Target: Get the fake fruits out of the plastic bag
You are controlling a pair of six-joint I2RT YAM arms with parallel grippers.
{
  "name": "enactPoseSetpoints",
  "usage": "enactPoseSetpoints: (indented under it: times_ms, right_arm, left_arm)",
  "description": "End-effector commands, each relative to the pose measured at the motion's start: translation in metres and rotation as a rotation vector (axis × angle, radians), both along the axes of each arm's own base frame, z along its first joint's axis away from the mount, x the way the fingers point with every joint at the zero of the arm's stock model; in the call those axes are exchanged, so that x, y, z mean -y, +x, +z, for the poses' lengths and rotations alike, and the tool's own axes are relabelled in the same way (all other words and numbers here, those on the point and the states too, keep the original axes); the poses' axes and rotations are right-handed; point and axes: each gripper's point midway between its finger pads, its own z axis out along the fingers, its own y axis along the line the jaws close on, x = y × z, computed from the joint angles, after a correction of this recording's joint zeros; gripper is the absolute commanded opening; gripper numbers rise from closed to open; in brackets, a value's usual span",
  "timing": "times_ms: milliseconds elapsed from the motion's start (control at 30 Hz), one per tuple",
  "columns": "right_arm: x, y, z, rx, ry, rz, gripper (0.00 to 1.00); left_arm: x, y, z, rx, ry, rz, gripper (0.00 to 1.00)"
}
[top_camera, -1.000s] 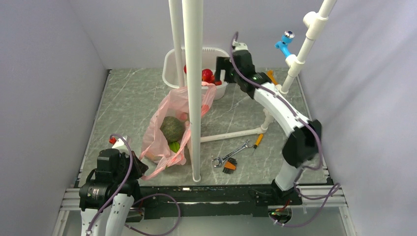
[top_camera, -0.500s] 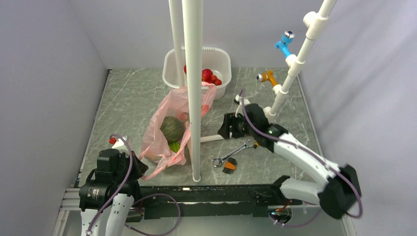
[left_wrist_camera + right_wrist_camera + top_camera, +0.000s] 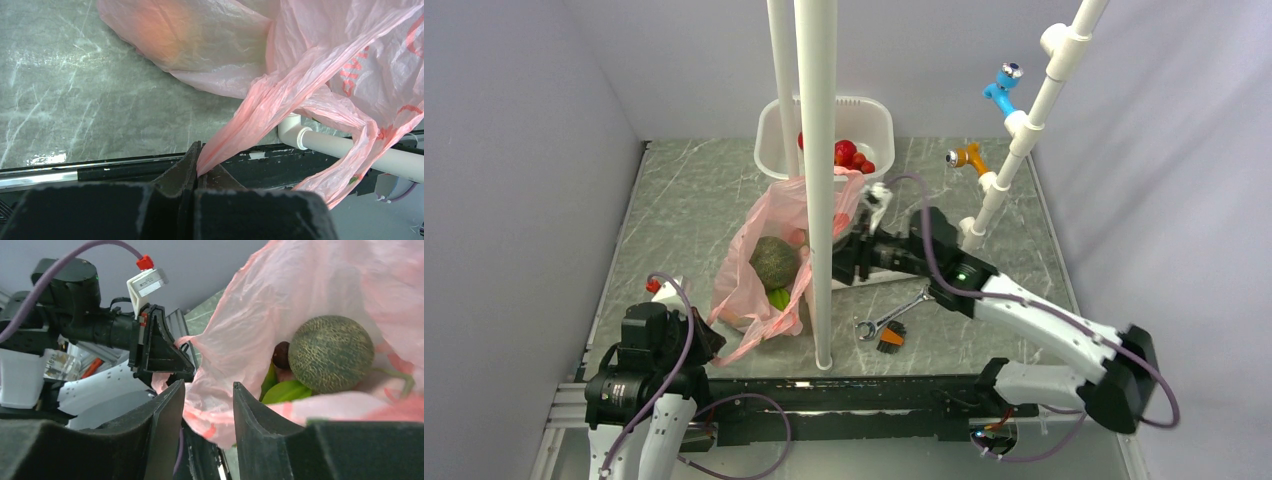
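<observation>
The left gripper [image 3: 196,165] is shut tight; pinched between its fingers is a twisted loop of the thin, crinkly pink plastic bag [image 3: 300,60]; the film runs up and away from the fingertips in one tight strip. I think it holds on like this so the bag cannot slide and its mouth gapes for the other arm.

The right gripper [image 3: 207,395] is about half open, with nothing squeezed that I can see; pink film shows in the gap between its fingers (I cannot tell if that edge sits between them or just past them). The fingers point right at the bag's open mouth. Beyond the fingertips and off to the right sits the big dull-green bumpy plastic ball [image 3: 331,354]; under it, on the side nearer the fingers, lies a shiny long green plastic piece [image 3: 285,391]; a small dark round thing [image 3: 281,355] touches the ball and is too hidden to name. So these fake fruits are in the bag, not out yet.

Well behind the right fingers, some shiny red round plastic pieces [image 3: 849,155] lie in the white plastic tub [image 3: 879,115]; that looks like where fruit goes. A tall white pipe [image 3: 816,200] stands just beside the fingers; the arm must reach past it, and the fingers could grab film instead of fruit.
</observation>
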Motion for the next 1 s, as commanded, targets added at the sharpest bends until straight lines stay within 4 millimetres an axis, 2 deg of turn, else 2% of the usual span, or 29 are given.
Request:
enactPoseSetpoints:
  times_ms: [0, 100, 200, 300, 433, 633, 700, 800, 867, 967]
  right_arm:
    - [-0.037, 0.027, 0.011, 0.133, 0.010, -0.034, 0.40]
    - [-0.050, 0.045, -0.024, 0.144, -0.077, -0.054, 0.34]
    - [-0.057, 0.053, -0.069, 0.138, -0.162, -0.044, 0.32]
    - [-0.058, 0.047, -0.116, 0.103, -0.235, -0.006, 0.28]
    - [-0.049, 0.034, -0.172, 0.046, -0.312, 0.002, 0.24]
    - [-0.028, 0.019, -0.236, -0.065, -0.390, -0.030, 0.18]
    - [-0.021, 0.019, -0.248, -0.086, -0.422, -0.059, 0.16]
    - [-0.016, 0.020, -0.246, -0.094, -0.437, -0.090, 0.16]
    - [-0.016, 0.020, -0.233, -0.077, -0.433, -0.095, 0.16]
    - [-0.017, 0.021, -0.201, -0.044, -0.404, -0.098, 0.19]
  left_arm:
    - [0.002, 0.006, 0.005, 0.023, -0.013, -0.005, 0.00]
    - [0.002, 0.005, 0.005, 0.025, -0.013, -0.005, 0.00]
    - [0.002, 0.006, 0.005, 0.030, -0.013, -0.002, 0.00]
    - [0.002, 0.006, 0.005, 0.029, -0.011, 0.000, 0.00]
    - [0.002, 0.006, 0.005, 0.025, -0.011, 0.001, 0.00]
    - [0.002, 0.006, 0.004, 0.021, -0.012, -0.001, 0.00]
    - [0.002, 0.006, 0.004, 0.020, -0.012, -0.002, 0.00]
    - [0.002, 0.006, 0.004, 0.018, -0.012, -0.004, 0.00]
    - [0.002, 0.006, 0.004, 0.017, -0.011, -0.004, 0.00]
    - [0.002, 0.006, 0.004, 0.018, -0.012, -0.004, 0.00]
